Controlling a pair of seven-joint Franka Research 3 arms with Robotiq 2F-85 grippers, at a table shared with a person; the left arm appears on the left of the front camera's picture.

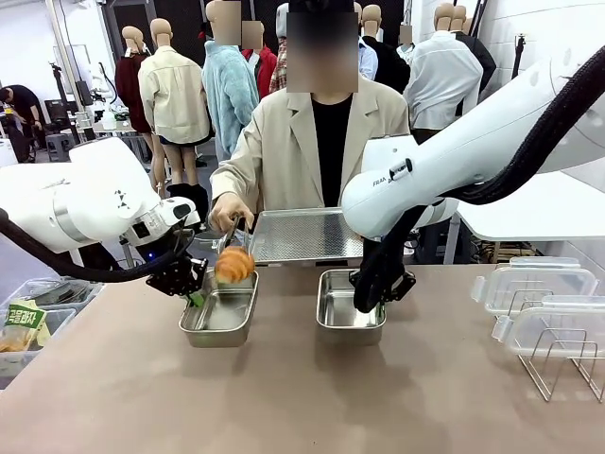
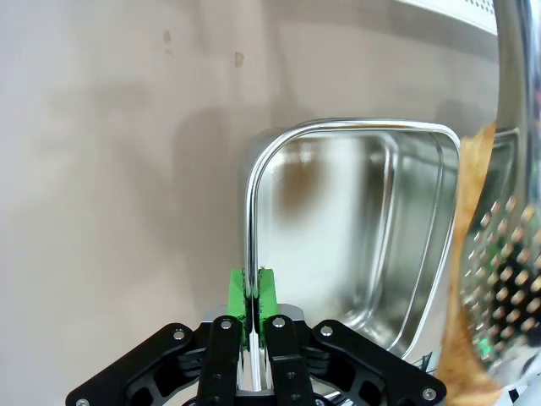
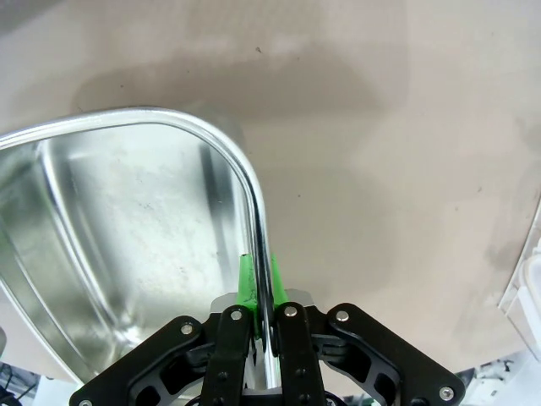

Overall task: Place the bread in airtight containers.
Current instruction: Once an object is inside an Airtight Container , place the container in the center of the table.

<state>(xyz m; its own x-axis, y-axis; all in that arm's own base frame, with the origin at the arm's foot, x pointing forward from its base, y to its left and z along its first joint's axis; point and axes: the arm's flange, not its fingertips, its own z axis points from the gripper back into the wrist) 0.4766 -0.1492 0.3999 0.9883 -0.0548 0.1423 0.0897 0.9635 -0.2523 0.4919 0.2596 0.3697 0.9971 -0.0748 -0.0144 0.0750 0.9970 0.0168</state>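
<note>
Left fingers (image 2: 237, 292) clamp the rim of a shallow stainless-steel box (image 2: 338, 254); right fingers (image 3: 246, 279) clamp the rim of a second box (image 3: 127, 220). A person's tongs (image 1: 232, 236) hold a golden-brown croissant (image 1: 234, 265) over the first box, near the left fingers. Dropped off-centre, it may hit them and roll out.

Black lettering "FRA", cut off by the cable, is printed on the white right robot arm (image 1: 444, 156). Korean text is legible on the green snack bag at the left.
</note>
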